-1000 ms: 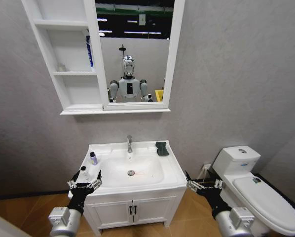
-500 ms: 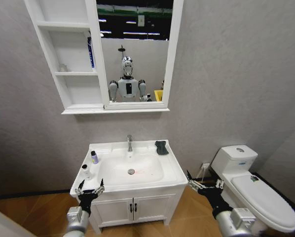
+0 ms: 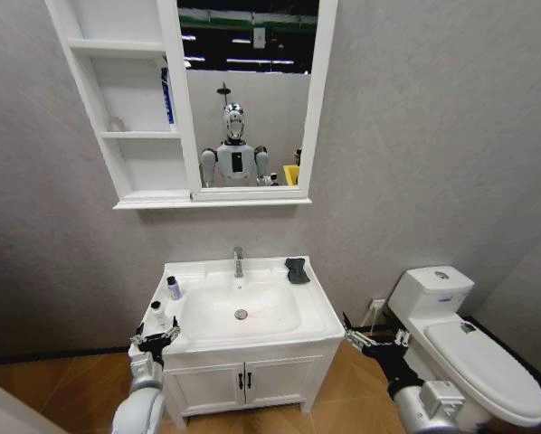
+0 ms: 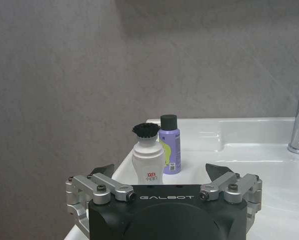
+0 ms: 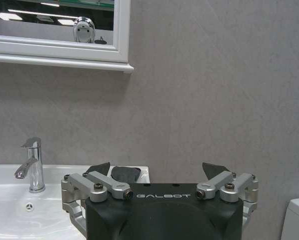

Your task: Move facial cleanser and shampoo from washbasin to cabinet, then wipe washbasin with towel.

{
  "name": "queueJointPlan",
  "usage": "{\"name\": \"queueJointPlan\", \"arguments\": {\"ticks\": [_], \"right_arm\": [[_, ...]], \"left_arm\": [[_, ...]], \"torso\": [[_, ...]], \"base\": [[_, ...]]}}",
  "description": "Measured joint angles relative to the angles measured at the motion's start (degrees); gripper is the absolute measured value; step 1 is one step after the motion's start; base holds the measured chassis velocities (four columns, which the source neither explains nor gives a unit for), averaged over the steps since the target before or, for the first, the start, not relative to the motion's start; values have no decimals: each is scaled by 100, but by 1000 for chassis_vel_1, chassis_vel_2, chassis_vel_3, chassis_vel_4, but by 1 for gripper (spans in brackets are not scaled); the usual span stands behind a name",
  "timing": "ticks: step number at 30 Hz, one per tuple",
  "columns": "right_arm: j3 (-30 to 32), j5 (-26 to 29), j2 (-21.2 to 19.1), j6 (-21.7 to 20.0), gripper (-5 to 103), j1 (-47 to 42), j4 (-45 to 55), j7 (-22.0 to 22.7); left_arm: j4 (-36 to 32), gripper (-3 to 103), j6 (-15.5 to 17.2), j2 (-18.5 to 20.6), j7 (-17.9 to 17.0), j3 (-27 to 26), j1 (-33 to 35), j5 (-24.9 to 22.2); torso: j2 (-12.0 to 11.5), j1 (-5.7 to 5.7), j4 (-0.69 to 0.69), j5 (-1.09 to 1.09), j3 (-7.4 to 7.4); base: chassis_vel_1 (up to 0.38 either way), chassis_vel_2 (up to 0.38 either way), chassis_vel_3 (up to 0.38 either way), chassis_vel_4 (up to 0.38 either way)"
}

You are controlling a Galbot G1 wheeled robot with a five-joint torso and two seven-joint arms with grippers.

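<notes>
Two bottles (image 4: 156, 155) stand apart on the washbasin (image 3: 317, 312) left ledge; left gripper (image 4: 159, 172), jaws spread, faces them and could topple both; right gripper (image 5: 157, 172) waits spread

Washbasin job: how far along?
Nothing looks done: the white bottle and purple bottle stand on the washbasin ledge, none seen in the cabinet. In hand: the left claw, open, faces the white bottle. Left: both transfers and wiping; the towel lies by the tap. The right claw is open beside the basin.
</notes>
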Motion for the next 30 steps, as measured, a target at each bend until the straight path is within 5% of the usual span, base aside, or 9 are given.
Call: {"name": "queueJointPlan", "arguments": {"ticks": [12,16,18,20,26,27,30], "right_arm": [[-42,2,13,20,100,69,-127,6],[-30,6,14,22,100,78,-145,7],[-23,7,12,26,100,77,-154,7],[-3,11,7,40,100,79,-177,9],[-7,14,4,44,100,93,-194,10],[-22,13,3,44,100,98,-195,11],[-29,12,-16,43,100,98,-187,13]], "left_arm": [[641,98,89,4,-116,22,-516,-128],[880,77,120,-5,-136,30,-725,-131],[913,77,129,-11,-137,30,-754,-133],[954,61,130,-15,-137,19,-775,-132],[956,50,122,-3,-168,-7,-768,-132],[951,39,117,9,-217,-9,-768,-136],[868,30,117,58,-236,20,-762,-171]], "torso": [[0,-1,0,-1,0],[0,-1,-1,0,0],[0,-1,-1,0,0],[0,-1,0,0,0],[0,-1,0,0,-1],[0,-1,0,0,0],[0,-1,0,0,0]], "base": [[0,0,0,0],[0,0,0,0],[0,0,0,0],[0,0,0,0],[0,0,0,0],[0,0,0,0],[0,0,0,0]]}}
